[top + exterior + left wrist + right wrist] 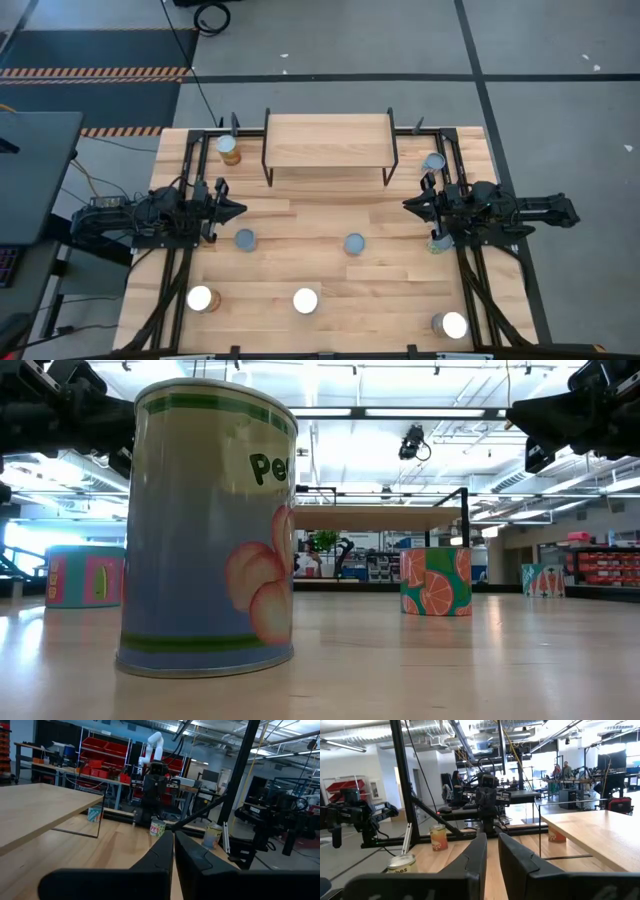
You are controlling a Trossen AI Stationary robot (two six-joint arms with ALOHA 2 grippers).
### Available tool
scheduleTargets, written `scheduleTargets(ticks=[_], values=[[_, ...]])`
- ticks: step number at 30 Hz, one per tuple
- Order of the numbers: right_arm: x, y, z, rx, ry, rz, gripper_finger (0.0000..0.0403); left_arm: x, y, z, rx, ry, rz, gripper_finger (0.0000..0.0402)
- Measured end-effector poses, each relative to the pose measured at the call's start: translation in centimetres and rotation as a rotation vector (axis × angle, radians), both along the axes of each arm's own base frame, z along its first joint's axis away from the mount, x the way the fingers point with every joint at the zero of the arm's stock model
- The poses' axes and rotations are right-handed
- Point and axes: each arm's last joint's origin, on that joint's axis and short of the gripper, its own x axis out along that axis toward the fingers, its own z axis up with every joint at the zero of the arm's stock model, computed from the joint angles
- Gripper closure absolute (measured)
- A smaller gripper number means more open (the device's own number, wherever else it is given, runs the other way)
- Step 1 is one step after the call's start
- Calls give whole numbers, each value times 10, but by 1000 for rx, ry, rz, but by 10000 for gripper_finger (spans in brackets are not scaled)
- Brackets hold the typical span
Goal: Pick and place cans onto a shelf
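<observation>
With both arms' fingers holding nothing and the shelf (328, 140) bare, a careless reach could topple cans (245, 239) crowding the bench (380, 285) edges.

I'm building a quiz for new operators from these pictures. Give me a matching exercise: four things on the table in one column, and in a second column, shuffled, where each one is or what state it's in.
Things:
1. shelf
2. left pincer
3. peach-label can
4. orange can

Places or states:
A. closest to the low camera, upright on the table
B. at the table's far edge, nothing on top
C. beside the shelf's left end, on the table
D. shut, holding nothing, above the table's left side

Pairs: 1-B, 2-D, 3-A, 4-C
</observation>
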Motion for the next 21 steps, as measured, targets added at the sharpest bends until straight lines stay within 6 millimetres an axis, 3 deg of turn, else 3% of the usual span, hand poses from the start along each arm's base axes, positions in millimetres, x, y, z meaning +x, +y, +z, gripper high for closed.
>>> scheduleTargets(ticks=[9, 16, 21], values=[[-1, 0, 6, -7, -66, -19, 346, 0, 0, 0, 0, 0, 0, 379], [-8, -1, 25, 359, -273, 68, 346, 0, 0, 0, 0, 0, 0, 379], [-15, -3, 49, 459, -317, 60, 353, 0, 0, 0, -1, 0, 0, 379]])
